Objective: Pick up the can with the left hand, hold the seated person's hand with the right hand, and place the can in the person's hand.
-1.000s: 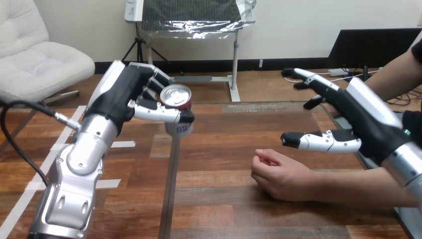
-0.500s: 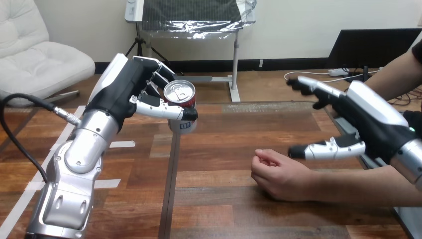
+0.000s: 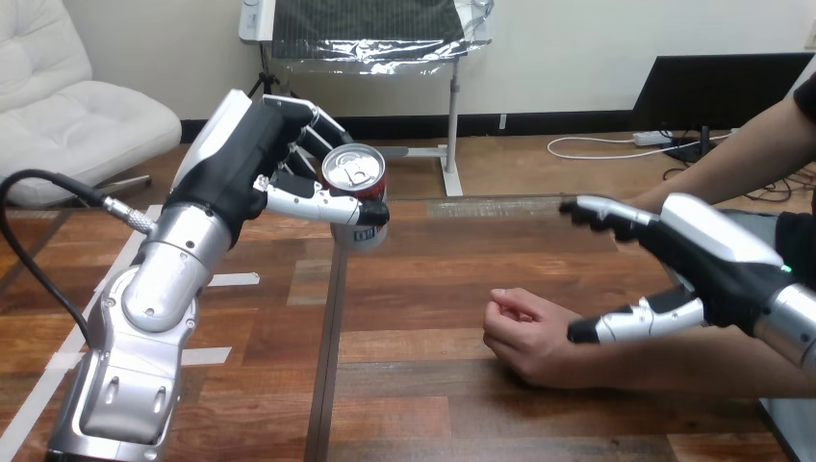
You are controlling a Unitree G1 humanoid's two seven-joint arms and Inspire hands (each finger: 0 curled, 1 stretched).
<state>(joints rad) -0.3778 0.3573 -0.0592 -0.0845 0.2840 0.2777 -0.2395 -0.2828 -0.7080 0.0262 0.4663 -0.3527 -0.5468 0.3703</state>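
Right now the can (image 3: 354, 188) is up off the tabletop (image 3: 433, 385), upright, gripped in the left robot hand (image 3: 255, 178), thumb across its front, fingers curled behind. Well to its right the person's hand (image 3: 534, 332) rests loosely fisted on the wood. Close beside that, a little above, hangs the right robot hand (image 3: 717, 265), fingers spread, clasping nothing. So the pickup looks done and the hold is the step in hand; next, I'd say, that hand stays open beside the person's hand.
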